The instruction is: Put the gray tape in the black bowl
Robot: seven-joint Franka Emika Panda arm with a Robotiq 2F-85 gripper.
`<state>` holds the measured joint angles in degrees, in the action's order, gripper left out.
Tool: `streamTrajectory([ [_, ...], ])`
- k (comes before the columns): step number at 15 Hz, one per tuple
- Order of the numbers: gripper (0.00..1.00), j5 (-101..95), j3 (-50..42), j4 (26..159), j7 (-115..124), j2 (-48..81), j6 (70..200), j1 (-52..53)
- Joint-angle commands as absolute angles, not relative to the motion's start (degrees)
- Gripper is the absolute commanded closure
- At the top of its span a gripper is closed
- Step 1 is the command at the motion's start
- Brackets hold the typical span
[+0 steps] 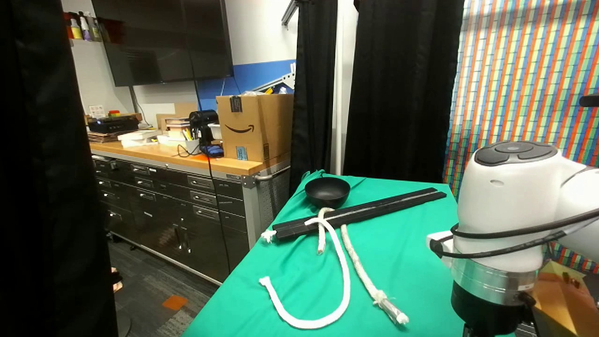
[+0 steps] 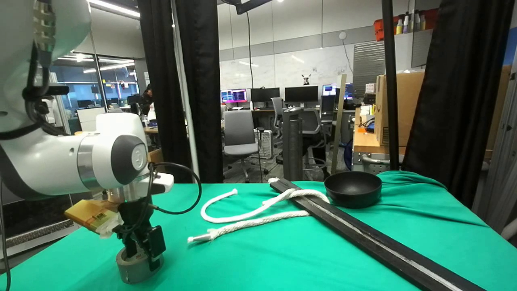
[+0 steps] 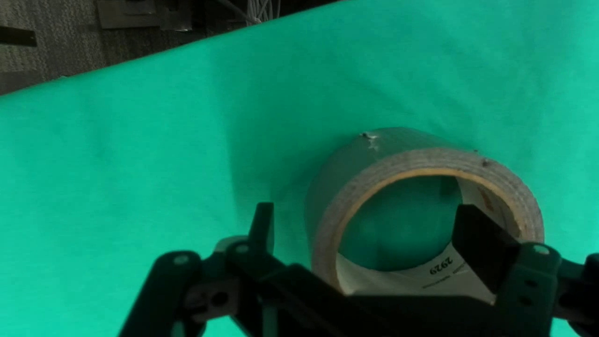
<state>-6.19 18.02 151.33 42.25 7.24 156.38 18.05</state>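
The gray tape point(image 2: 137, 270) is a thick ring lying flat on the green cloth. In the wrist view the tape point(image 3: 334, 220) sits right of the middle, its hollow showing cloth and a pale inner wall. My gripper point(image 2: 142, 256) is low over it. In the wrist view the gripper point(image 3: 367, 229) is open, one finger outside the ring on the left, the other at the hollow on the right. The black bowl point(image 2: 353, 199) stands upright and looks empty at the far end; it shows in an exterior view point(image 1: 327, 201). There the tape is out of view and the fingertips are cut off.
A long black rod point(image 2: 363, 232) lies across the cloth in front of the bowl, seen in an exterior view point(image 1: 360, 213). A white rope point(image 1: 344, 281) and a beige rope point(image 1: 358, 264) lie on and beside it. The cloth's edge point(image 3: 187, 44) shows in the wrist view.
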Motion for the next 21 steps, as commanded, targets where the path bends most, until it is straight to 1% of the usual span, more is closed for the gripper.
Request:
streamTrajectory([
  [1, 0.29, -8.34, 15.27, 149.55, 44.39, 10.19, 159.05, 20.35],
  [2, 0.39, -8.38, 14.75, 149.35, 44.37, 10.64, 159.29, 20.72],
  [6, 0.71, -8.09, 13.1, 148.81, 44.03, 11.59, 159.73, 21.92],
  [8, 0.84, -8.14, 12.5, 148.73, 43.99, 11.63, 159.64, 22.2],
  [9, 0.88, -8.13, 12.32, 148.79, 43.95, 11.43, 159.5, 22.27],
  [11, 0.91, -7.57, 12.38, 148.95, 43.44, 10.27, 158.12, 22.21],
  [13, 0.87, -6.82, 12.91, 149.35, 42.93, 7.5, 155.41, 22.16],
  [16, 0.87, -6.25, 13.82, 149.63, 43.01, 3.25, 151.6, 22.08],
  [21, 0.87, -5.84, 16.21, 148.35, 42.47, -6.89, 140.63, 20.6],
])
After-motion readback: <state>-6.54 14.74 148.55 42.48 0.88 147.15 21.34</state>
